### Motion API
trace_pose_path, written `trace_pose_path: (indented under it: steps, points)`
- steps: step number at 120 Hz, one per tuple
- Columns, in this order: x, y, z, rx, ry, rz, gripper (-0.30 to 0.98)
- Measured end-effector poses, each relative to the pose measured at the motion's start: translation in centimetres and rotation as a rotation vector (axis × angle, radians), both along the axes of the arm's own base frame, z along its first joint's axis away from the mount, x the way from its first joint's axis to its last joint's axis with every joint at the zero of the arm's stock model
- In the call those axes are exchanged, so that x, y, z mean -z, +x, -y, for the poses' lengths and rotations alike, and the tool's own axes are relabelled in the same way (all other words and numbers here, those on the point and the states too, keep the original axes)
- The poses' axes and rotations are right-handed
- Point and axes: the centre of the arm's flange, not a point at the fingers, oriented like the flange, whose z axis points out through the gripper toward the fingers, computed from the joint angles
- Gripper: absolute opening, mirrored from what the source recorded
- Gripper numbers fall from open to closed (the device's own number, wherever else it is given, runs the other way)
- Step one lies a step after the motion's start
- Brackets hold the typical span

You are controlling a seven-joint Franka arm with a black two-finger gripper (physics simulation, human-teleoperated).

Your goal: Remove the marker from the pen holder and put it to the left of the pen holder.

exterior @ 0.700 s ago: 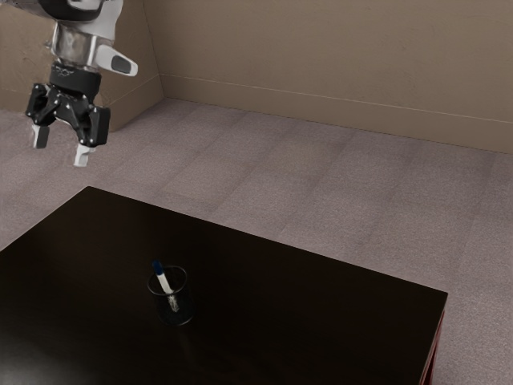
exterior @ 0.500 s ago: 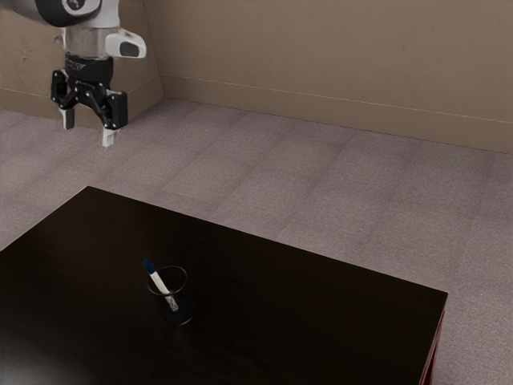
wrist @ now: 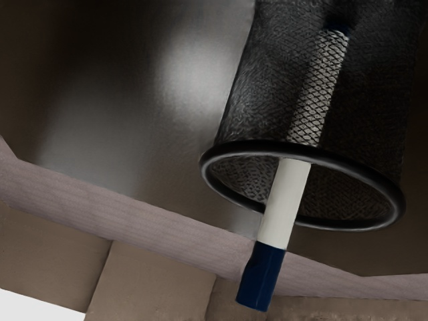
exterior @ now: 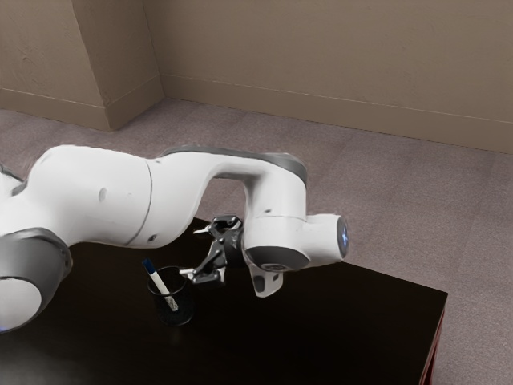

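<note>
While, in the exterior view, the marker (exterior: pixel 160 281) leaned toward eleven o'clock in the pen holder (exterior: pixel 184 309), my gripper (exterior: pixel 193 253) gaped wide, empty, at its one o'clock.

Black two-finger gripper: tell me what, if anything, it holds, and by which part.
Nothing is held: the gripper stands open, and the white, blue-ended marker leans in the black mesh pen holder.

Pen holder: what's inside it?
One marker, white with a blue end, leaning out past the rim. Its lower part shows through the mesh wall. The holder's floor is hidden, so I can't tell whether anything small lies there.
</note>
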Motion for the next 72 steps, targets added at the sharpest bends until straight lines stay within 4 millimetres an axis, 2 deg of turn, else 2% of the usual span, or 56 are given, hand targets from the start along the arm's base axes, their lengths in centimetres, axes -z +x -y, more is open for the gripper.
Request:
trace_pose_path:
  steps: [6,16,32,48,72]
  points:
    - [1.5,0.4,-0.7,0.031,-0.002,-0.039,0.68]
    - [2.3,0.9,-0.7,0.085,-0.025,-0.083,0.68]
    - [2.5,1.5,-2.2,0.115,-0.046,-0.140,0.68]
    - [2.2,1.5,-5.6,0.071,-0.070,-0.196,0.68]
    - [1.9,0.8,-6.5,0.049,-0.144,-0.264,0.68]
